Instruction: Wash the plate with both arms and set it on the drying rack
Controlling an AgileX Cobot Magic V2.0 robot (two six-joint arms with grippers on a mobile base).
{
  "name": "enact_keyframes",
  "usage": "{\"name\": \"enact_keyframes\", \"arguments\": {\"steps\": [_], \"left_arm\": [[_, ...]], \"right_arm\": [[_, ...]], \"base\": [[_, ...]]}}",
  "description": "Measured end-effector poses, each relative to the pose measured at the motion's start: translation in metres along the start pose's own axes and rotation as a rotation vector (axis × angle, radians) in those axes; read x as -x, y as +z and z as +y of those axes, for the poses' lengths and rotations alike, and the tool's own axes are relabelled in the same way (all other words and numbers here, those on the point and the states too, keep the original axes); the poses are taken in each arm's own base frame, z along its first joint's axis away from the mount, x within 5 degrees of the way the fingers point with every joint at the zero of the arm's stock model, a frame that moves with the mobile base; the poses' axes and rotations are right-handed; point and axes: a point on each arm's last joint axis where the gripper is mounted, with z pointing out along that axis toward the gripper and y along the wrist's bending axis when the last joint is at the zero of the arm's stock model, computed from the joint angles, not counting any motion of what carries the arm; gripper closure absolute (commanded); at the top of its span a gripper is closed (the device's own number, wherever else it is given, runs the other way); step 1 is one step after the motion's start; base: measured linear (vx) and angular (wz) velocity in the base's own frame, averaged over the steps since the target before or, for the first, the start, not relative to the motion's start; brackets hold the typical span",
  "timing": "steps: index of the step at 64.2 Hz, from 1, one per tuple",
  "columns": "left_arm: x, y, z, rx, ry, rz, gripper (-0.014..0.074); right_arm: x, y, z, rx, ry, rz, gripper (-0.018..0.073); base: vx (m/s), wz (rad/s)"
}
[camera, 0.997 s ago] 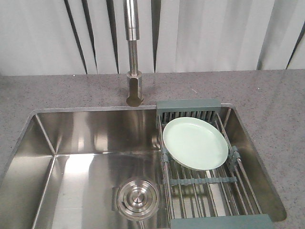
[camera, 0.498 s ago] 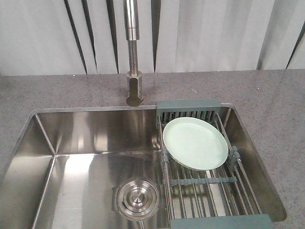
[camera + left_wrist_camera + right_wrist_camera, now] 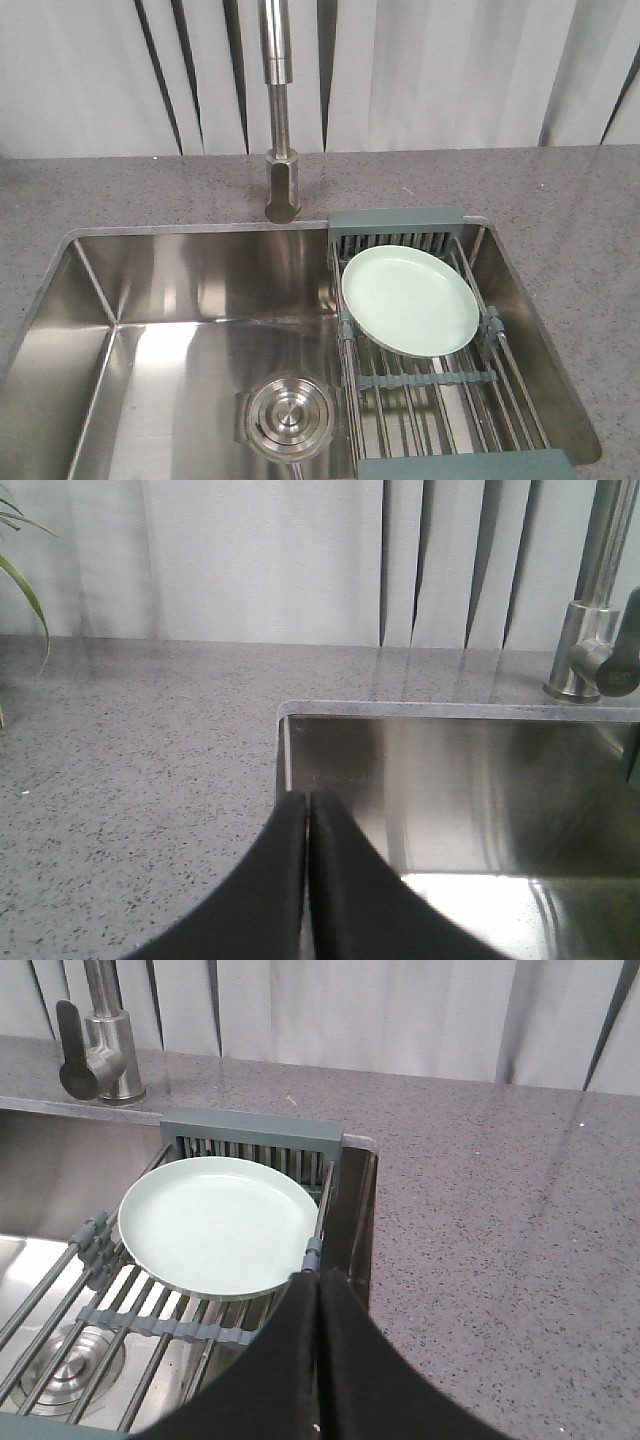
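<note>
The pale mint-green plate (image 3: 410,300) lies flat on the drying rack (image 3: 420,400), which spans the right end of the steel sink (image 3: 180,290). The right wrist view shows the same plate (image 3: 215,1225) on the rack (image 3: 150,1325). My right gripper (image 3: 319,1278) is shut and empty, its tips well short of the plate, nearer to me. My left gripper (image 3: 308,800) is shut too, holding nothing, well short of the sink's far left corner (image 3: 290,720). Neither arm shows in the front view.
A steel faucet (image 3: 280,120) stands behind the sink at the middle, also seen as the faucet (image 3: 590,610) in the left wrist view. A round steel drain (image 3: 288,415) sits in the basin floor. Grey speckled countertop (image 3: 500,1210) surrounds the sink. Plant leaves (image 3: 25,570) hang at the far left.
</note>
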Motion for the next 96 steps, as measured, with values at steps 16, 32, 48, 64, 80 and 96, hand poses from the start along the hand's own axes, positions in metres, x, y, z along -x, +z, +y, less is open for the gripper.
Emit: {"name": "enact_keyframes", "arguments": {"steps": [16, 32, 48, 64, 80, 96], "left_arm": [[0.0, 0.0, 0.0, 0.0, 0.0, 0.0, 0.0602], [0.0, 0.0, 0.0, 0.0, -0.001, 0.0, 0.0602], [0.0, 0.0, 0.0, 0.0, -0.001, 0.0, 0.0602], [0.0, 0.0, 0.0, 0.0, -0.001, 0.0, 0.0602], [0.0, 0.0, 0.0, 0.0, -0.001, 0.0, 0.0602], [0.0, 0.0, 0.0, 0.0, -0.002, 0.0, 0.0602]], "right_arm": [[0.0, 0.0, 0.0, 0.0, 0.0, 0.0, 0.0568], [0.0, 0.0, 0.0, 0.0, 0.0, 0.0, 0.0568], [0.0, 0.0, 0.0, 0.0, -0.001, 0.0, 0.0568], [0.001, 0.0, -0.005, -0.06, -0.066, -0.004, 0.0568], [0.0, 0.002, -0.009, -0.102, -0.075, -0.046, 0.0568], [-0.032, 0.021, -0.01, -0.107, -0.064, -0.072, 0.0568]], "base": [[0.0, 0.0], [0.0, 0.0], [0.0, 0.0], [0.0, 0.0], [0.0, 0.0], [0.0, 0.0]]}}
